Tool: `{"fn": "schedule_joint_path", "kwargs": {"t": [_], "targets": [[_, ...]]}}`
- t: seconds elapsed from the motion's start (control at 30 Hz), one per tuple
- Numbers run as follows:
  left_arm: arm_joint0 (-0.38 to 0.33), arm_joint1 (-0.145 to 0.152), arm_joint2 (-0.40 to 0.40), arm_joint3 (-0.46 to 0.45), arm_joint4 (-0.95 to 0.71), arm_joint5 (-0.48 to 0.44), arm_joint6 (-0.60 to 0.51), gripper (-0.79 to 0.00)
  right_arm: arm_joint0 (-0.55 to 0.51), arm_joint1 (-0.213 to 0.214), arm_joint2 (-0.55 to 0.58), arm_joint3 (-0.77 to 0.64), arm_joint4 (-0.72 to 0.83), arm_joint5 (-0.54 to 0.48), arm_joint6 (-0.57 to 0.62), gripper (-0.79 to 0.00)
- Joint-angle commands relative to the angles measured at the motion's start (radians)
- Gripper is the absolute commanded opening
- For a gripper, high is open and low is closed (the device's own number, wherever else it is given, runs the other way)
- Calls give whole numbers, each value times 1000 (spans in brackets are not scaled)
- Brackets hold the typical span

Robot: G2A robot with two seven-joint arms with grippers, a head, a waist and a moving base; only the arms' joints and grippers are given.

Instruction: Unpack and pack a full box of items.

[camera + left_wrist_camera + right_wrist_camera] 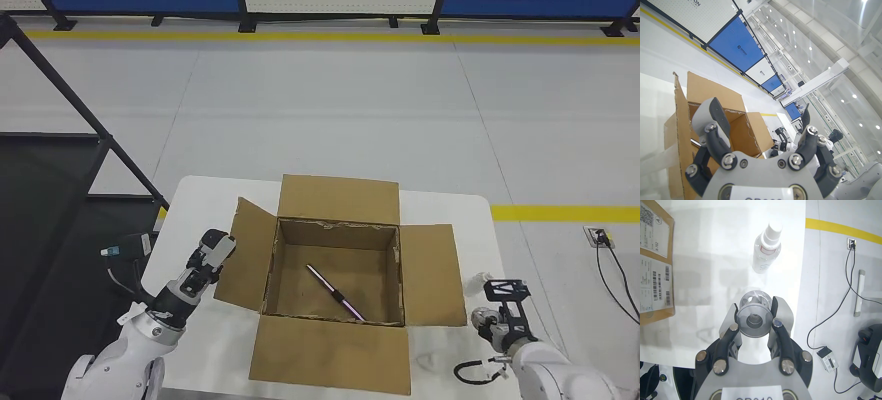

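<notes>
Unpacking looks nearly done: right gripper [754, 309] pinches clear round container [745, 328] over desk [715, 256], spray bottle [766, 251] just ahead; left gripper [761, 106] spread beside box [340, 198]; pen [335, 291] still inside; repacking pending

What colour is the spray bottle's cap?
White; the spray bottle shows best in the right wrist view.

The cardboard box [338, 200] sat mid-table [225, 200], its four flaps spread outward. A pen [335, 292] lay slantwise on the box floor, nearer its front right corner. The left gripper [215, 245] hung just beside the left flap. By the table's right edge the right gripper [755, 307] clasped a clear round container, a spray bottle [766, 251] close behind it.
</notes>
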Motion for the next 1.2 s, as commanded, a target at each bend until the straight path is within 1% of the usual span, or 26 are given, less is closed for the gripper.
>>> {"fn": "schedule_joint_path", "kwargs": {"t": [0.0,0.33,0.37,0.4,0.47,0.5,0.57,0.63,0.67,0.77,0.83,0.87,0.93,1.0,1.07,1.1,1.13,1.17], "targets": [[0,0,0,0,0,0,0,0,10,-1,-7,31,-3,-4,-20,-785],[0,0,0,0,0,0,0,0,108,-8,-52,176,31,-37,3,-785],[0,0,0,0,0,0,0,0,115,-8,-55,186,32,-38,4,-696],[0,0,0,0,0,0,0,0,121,-9,-57,196,34,-39,5,-631],[0,0,0,0,0,0,0,0,129,-10,-59,207,44,-43,5,-588],[0,0,0,0,0,0,0,0,131,-10,-59,210,50,-45,5,-539],[0,0,0,0,0,0,0,0,133,-10,-58,215,54,-48,2,-496],[0,0,0,0,0,0,0,0,132,-11,-55,217,56,-47,-1,-416],[0,0,0,0,0,0,0,0,131,-11,-54,217,57,-47,-2,-394],[0,0,0,0,0,0,0,0,126,-11,-50,210,58,-44,-4,-259],[0,0,0,0,0,0,0,0,120,-11,-44,201,62,-44,-10,-194],[0,0,0,0,0,0,0,0,117,-11,-42,197,62,-43,-10,-197],[0,0,0,0,0,0,0,0,115,-10,-35,185,55,-37,-13,-175],[0,0,0,0,0,0,0,0,110,-10,-19,157,48,-22,-29,-135],[0,0,0,0,0,0,0,0,97,-10,5,97,35,7,-55,-89],[0,0,0,0,0,0,0,0,87,-10,16,55,27,21,-68,-80],[0,0,0,0,0,0,0,0,76,-9,26,7,13,32,-80,-108],[0,0,0,0,0,0,0,0,65,-9,34,-47,-3,44,-93,-105]]}}
